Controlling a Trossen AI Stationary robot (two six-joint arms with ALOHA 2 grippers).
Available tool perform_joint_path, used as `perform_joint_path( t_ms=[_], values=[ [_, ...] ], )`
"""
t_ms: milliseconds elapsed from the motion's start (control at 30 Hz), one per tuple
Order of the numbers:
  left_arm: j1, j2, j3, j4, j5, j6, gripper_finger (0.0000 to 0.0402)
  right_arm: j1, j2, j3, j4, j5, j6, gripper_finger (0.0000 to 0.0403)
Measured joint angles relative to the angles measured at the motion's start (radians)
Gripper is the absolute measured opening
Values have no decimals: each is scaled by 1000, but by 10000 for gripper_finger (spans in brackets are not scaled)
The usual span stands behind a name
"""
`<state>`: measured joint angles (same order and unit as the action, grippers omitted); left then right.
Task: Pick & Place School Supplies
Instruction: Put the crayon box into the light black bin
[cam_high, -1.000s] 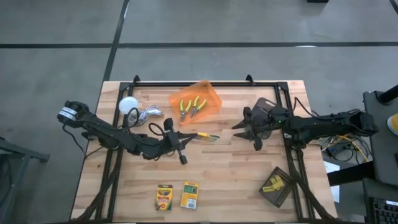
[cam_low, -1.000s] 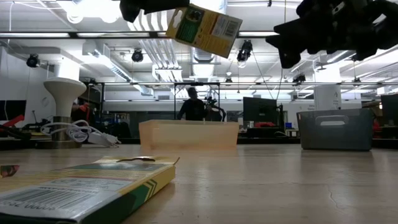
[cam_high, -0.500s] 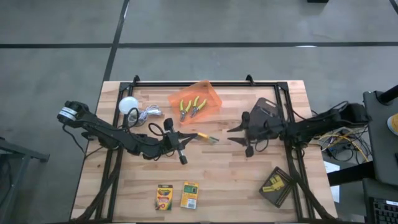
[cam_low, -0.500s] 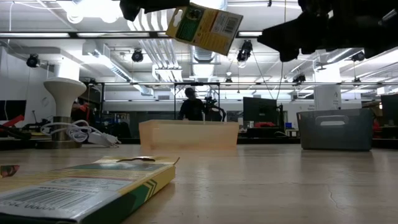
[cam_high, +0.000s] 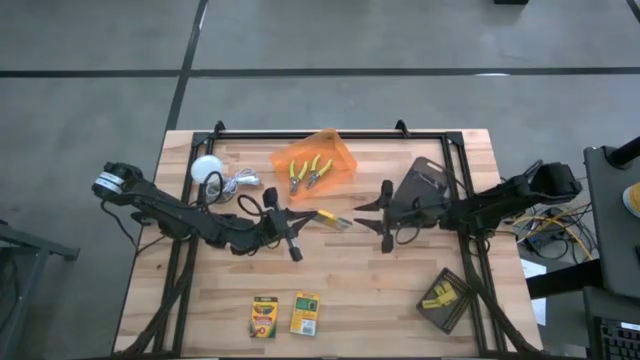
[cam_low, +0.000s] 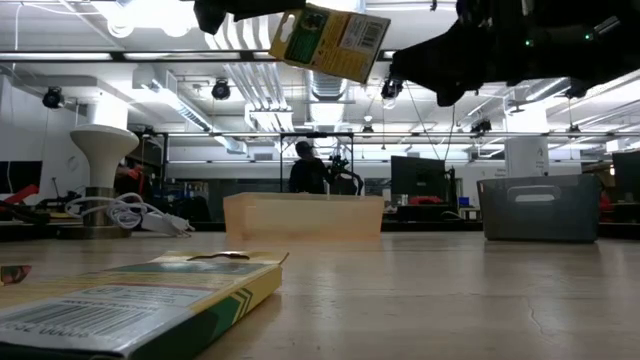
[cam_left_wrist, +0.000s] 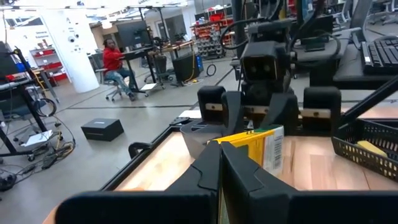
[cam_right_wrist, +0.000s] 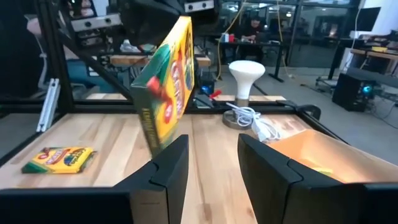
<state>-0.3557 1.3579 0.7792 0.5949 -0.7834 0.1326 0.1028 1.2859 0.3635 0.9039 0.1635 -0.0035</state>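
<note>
Three crayon boxes in sight, one of them in the air. Left claw (cam_high: 306, 219) out over the middle of the table, pinched fully shut on one end of that crayon box (cam_high: 334, 221), holding it well clear of the wood. From table height, seen hanging tilted near the top of the picture (cam_low: 330, 40), label side out, with the left claw (cam_low: 250, 8) above it. From the left wrist, yellow edge of the box (cam_left_wrist: 258, 146) sticking out past the closed fingers (cam_left_wrist: 217, 180).

Right claw (cam_high: 372, 216) facing it from the other side, near the free end of the box but not touching. Fingers (cam_right_wrist: 163, 177) spread partway, gripping nothing; box (cam_right_wrist: 166, 87) standing on edge just ahead of them, not between them.

Two other crayon boxes (cam_high: 264, 317) lying flat, side by side, near the front edge of the table (cam_high: 400, 300); one of them large in the foreground of the low view (cam_low: 130, 300).

Two pliers (cam_high: 308, 172) with yellow handles lying inside the orange bin (cam_high: 340, 150) at the back of the table. Beside the bin, toward the left arm, white lamp (cam_high: 206, 168) with its cable (cam_high: 240, 182) coiled next to it.

Yellow blocks (cam_high: 440, 297) sitting in a black tray (cam_high: 450, 315) at the front corner on the right arm's side. Count of blocks: cannot tell.

Person (cam_low: 308, 170) far back in the room beyond the table.
</note>
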Motion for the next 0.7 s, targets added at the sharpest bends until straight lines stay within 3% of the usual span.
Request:
perform_joint_path(
  t_ms=[433, 700],
  values=[
    [7, -2, 2, 12, -10, 8, 5, 0, 212, 173, -19, -3, -33, 133],
    [7, -2, 2, 7, -7, 13, 5, 0, 247, 195, -20, 20, -50, 132]
  ],
)
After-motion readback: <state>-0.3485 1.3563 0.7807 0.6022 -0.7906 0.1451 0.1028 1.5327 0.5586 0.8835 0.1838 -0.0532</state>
